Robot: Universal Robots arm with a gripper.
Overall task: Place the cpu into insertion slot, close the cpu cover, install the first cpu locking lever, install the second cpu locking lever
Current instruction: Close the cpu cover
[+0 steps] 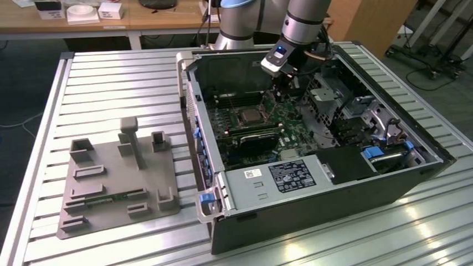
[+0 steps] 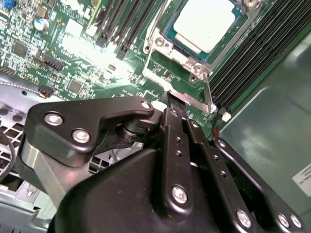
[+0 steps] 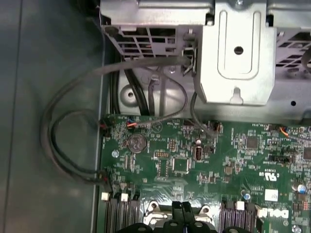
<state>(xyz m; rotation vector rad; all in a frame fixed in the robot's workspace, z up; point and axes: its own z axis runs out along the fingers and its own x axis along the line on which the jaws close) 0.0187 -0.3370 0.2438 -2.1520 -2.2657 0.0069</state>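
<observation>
The cpu lies flat, silver top up, in the insertion slot on the green board inside the open computer case. The cpu cover, a silver frame, lies down around the chip's edges. A thin metal locking lever runs along the socket's side. My gripper hovers just off that edge of the socket, black fingers pressed together, nothing visible between them. In the first wrist view the gripper points between two socket screws. From outside, the gripper reaches down into the case from the far side.
Long black memory slots flank the socket. A metal drive cage and looping grey cables lie beyond the board. A power supply fills the case's near end. A grey fixture plate rests on the slatted table at the exterior view's left.
</observation>
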